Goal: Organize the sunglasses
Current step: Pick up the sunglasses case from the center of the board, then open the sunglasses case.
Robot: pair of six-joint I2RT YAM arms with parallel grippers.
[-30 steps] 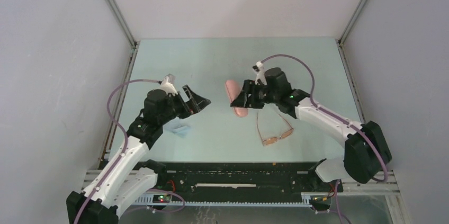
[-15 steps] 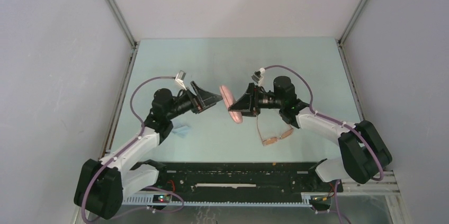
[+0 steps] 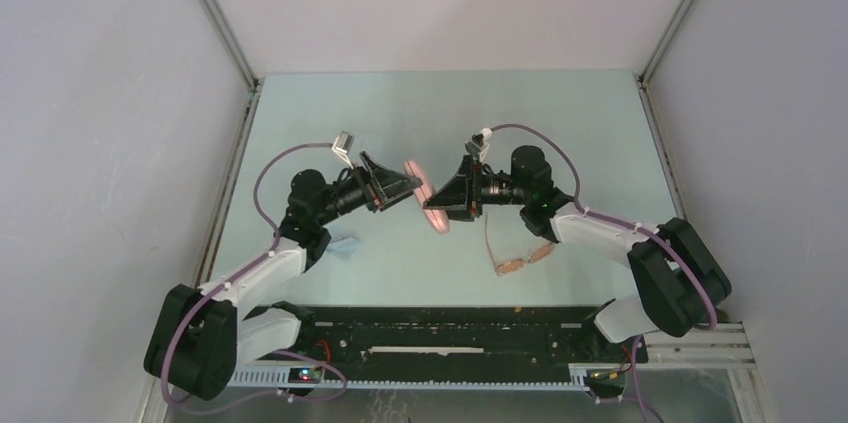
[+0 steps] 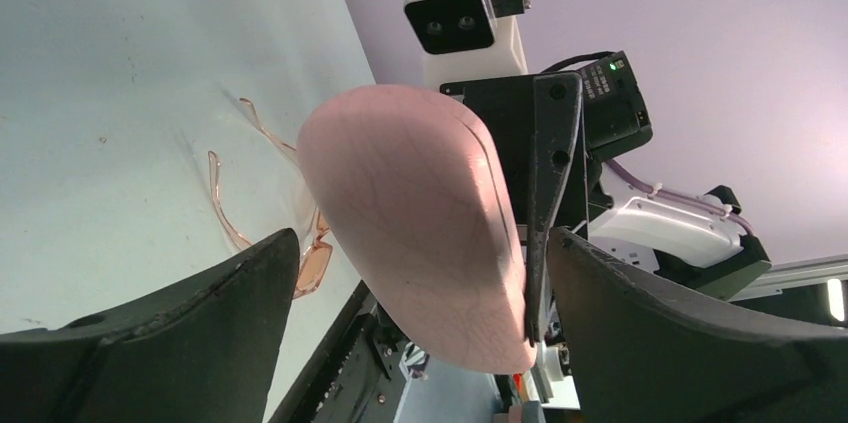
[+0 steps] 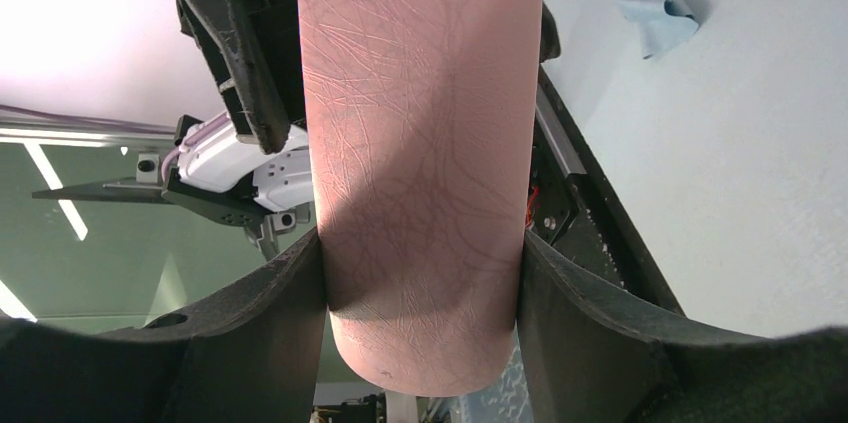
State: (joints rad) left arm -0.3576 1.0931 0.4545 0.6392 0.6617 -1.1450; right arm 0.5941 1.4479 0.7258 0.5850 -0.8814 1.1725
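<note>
Gripping the case (image 5: 420, 143) aloft, the right gripper (image 3: 440, 205) offers it to the wide-spread left gripper (image 4: 420, 243), likely for opening; sunglasses (image 3: 520, 261) lie nearby.

One camera looks down from behind onto the counter (image 3: 440, 103). The left claw (image 4: 420, 238) and right claw (image 5: 422, 243) cameras face each other closely, both showing the pink case (image 4: 400, 213).

A pink case (image 4: 420, 243) is hanging raised over the middle of the pale green table (image 3: 400, 103), while a light blue cloth (image 3: 345, 244) is lying crumpled toward the table's left edge.
</note>
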